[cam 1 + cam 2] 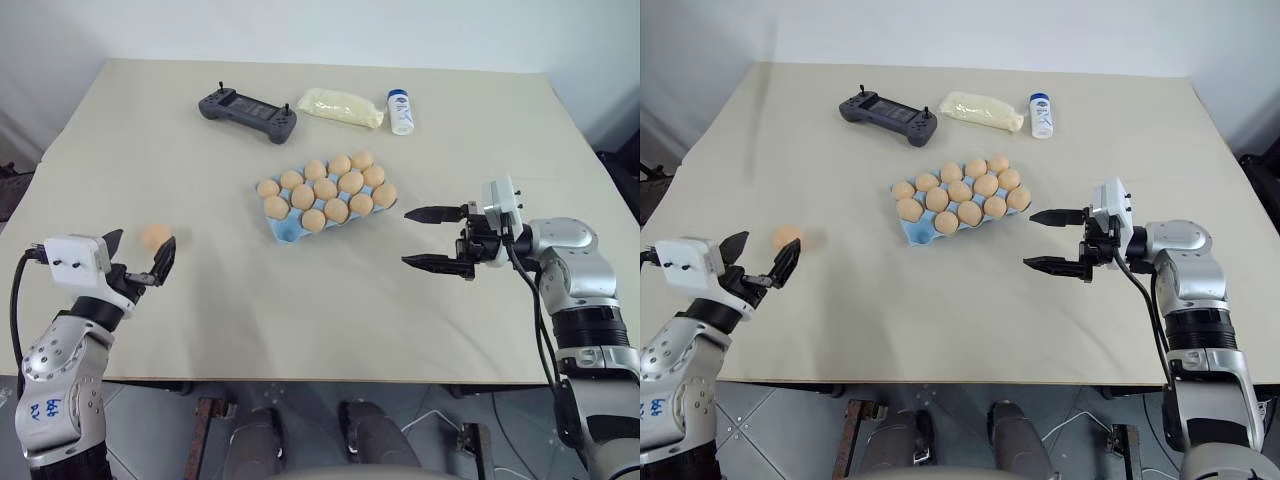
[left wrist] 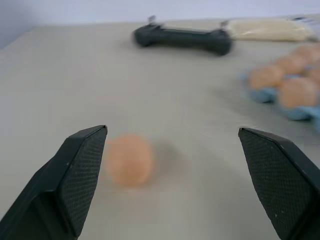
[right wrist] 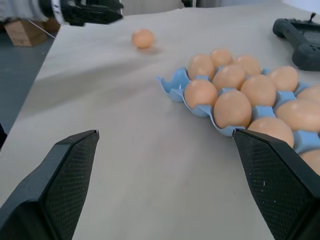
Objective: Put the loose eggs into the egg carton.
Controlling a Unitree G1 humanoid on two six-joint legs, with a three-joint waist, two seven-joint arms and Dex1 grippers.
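One loose egg (image 1: 787, 237) lies on the table (image 1: 200, 300), well to the left of the carton (image 1: 283, 228) and on its own patch of bare surface. My left gripper (image 1: 138, 258) sits just short of it, level with the tabletop and pointing forward, jaws spread wide with nothing between them. In my left wrist view the egg (image 2: 129, 160) shows just ahead of one finger (image 2: 75, 180), off to that side of the gap and not centred in it; I cannot tell whether it touches the pad.

The carton rests near the middle of the table, a light-blue tray turned at a slant to the table's edges. Its cups hold eggs (image 1: 325, 189) in rows, and one blue cup at the near-left corner stands empty. In my right wrist view that empty corner cup (image 3: 175, 85) faces toward the loose egg.

My right gripper (image 1: 437, 238) hovers to the right of the carton, near it but apart, pointing left toward it. Its jaws are also wide apart and hold nothing.

Behind the carton, toward the far edge, lie three other things in a line: a dark grey controller (image 1: 247, 109) on the left, a pale yellow bag (image 1: 342, 106) in the middle, and a small white bottle (image 1: 401, 111) with a blue top on the right, just beside the bag.
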